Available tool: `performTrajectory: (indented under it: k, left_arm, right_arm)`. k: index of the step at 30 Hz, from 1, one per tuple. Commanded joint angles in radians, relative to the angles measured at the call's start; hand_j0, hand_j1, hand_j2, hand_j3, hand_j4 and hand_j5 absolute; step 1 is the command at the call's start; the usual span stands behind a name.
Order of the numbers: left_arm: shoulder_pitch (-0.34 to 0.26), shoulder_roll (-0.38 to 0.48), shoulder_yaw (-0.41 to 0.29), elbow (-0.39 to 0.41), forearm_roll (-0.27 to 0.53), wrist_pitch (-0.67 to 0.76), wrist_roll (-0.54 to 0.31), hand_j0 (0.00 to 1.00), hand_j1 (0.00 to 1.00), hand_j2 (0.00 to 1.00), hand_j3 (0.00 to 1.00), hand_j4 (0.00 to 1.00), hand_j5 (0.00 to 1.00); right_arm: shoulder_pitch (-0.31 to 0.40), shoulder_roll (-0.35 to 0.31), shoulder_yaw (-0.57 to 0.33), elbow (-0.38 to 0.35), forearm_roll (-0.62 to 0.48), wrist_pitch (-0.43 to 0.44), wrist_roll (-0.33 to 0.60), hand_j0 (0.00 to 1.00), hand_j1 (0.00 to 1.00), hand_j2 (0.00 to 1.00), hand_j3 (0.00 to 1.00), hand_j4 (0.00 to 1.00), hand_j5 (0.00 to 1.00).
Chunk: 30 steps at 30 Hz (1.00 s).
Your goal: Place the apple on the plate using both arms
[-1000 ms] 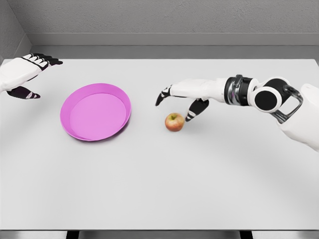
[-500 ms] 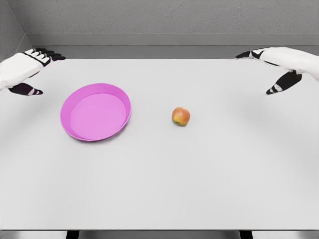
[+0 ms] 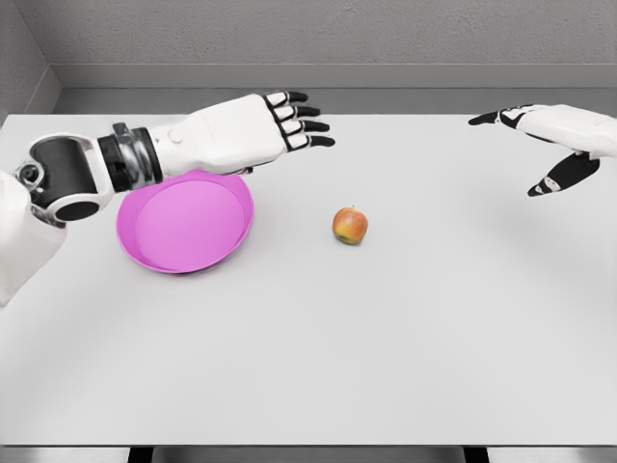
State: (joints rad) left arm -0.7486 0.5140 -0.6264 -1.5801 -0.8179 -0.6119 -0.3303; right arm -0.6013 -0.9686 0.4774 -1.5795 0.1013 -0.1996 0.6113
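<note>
The left hand [image 3: 253,127] has a smooth white shell over palm and back, and its fingers [image 3: 307,125] are white segments split by black joints and capped with black tips. Behind it sits a wrist of stacked black and grey metallic rings, then a round black joint with a white ring face and a broad white shell at the picture's edge. The right hand [image 3: 554,130] has the same white casing with black fingertips and a black thumb.
</note>
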Motion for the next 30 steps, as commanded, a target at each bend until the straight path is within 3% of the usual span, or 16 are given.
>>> performTrajectory:
  k: [1,5,10,12,16,23,30]
  left_arm:
    - [-0.002,-0.046,-0.075,0.000,-0.027,0.001,-0.027,1.00,1.00,1.00,1.00,1.00,1.00]
    - [-0.057,-0.075,-0.194,0.084,0.009,0.001,-0.075,1.00,1.00,1.00,1.00,1.00,1.00]
    - [-0.097,-0.111,-0.263,0.132,0.062,0.001,-0.131,1.00,1.00,1.00,1.00,1.00,1.00]
    - [-0.103,-0.170,-0.265,0.199,0.083,0.001,-0.171,1.00,1.00,1.00,1.00,1.00,1.00]
    - [-0.107,-0.173,-0.263,0.221,0.141,0.001,-0.173,1.00,1.00,1.00,1.00,1.00,1.00]
    - [-0.123,-0.222,-0.254,0.328,0.141,0.001,-0.173,1.00,1.00,1.00,1.00,1.00,1.00]
    - [-0.138,-0.241,-0.263,0.364,0.154,0.001,-0.171,1.00,1.00,1.00,1.00,1.00,1.00]
  right_arm:
    - [0.002,-0.006,0.000,-0.002,-0.003,0.000,0.000,1.00,1.00,1.00,1.00,1.00,1.00]
    - [0.002,-0.004,0.000,-0.002,-0.003,0.000,0.000,1.00,1.00,1.00,1.00,1.00,1.00]
    - [0.002,0.001,0.000,0.004,-0.003,0.000,0.000,1.00,1.00,1.00,1.00,1.00,1.00]
    - [0.000,0.008,-0.002,0.004,-0.003,0.000,0.000,1.00,1.00,1.00,1.00,1.00,1.00]
    - [0.002,0.007,-0.002,0.004,-0.003,0.000,0.000,1.00,1.00,1.00,1.00,1.00,1.00]
    - [0.002,0.010,-0.002,0.006,-0.003,0.000,0.000,1.00,1.00,1.00,1.00,1.00,1.00]
    - [0.002,0.010,0.000,0.006,-0.003,0.000,0.000,1.00,1.00,1.00,1.00,1.00,1.00]
